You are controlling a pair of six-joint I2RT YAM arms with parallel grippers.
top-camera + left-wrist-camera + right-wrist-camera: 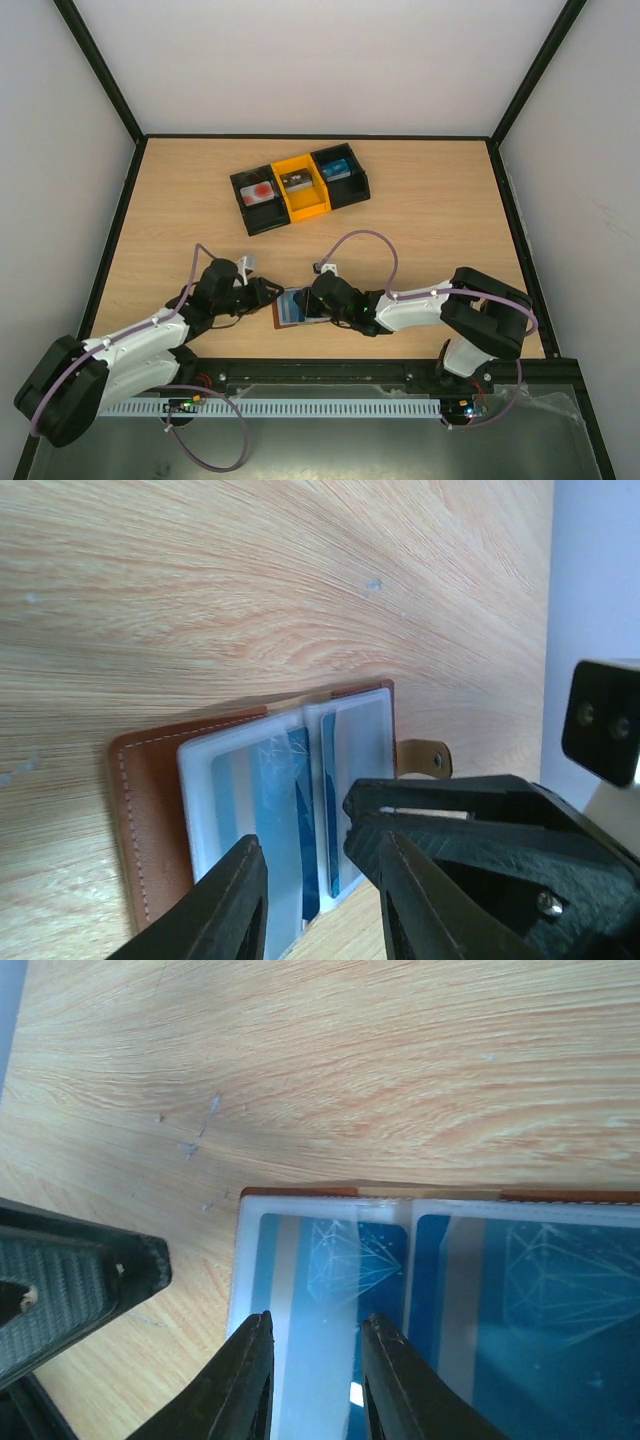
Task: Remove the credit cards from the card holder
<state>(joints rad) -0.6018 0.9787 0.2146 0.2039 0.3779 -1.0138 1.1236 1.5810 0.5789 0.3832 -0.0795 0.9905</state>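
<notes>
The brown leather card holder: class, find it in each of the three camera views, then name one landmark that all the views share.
Top external: the brown leather card holder lies open at lower centre.
Left wrist: the holder is at lower middle, with its brown cover on the left.
Right wrist: the holder fills the lower right and is cut off by the picture's edges.
Shared landmark: the blue cards behind its clear pockets.
</notes>
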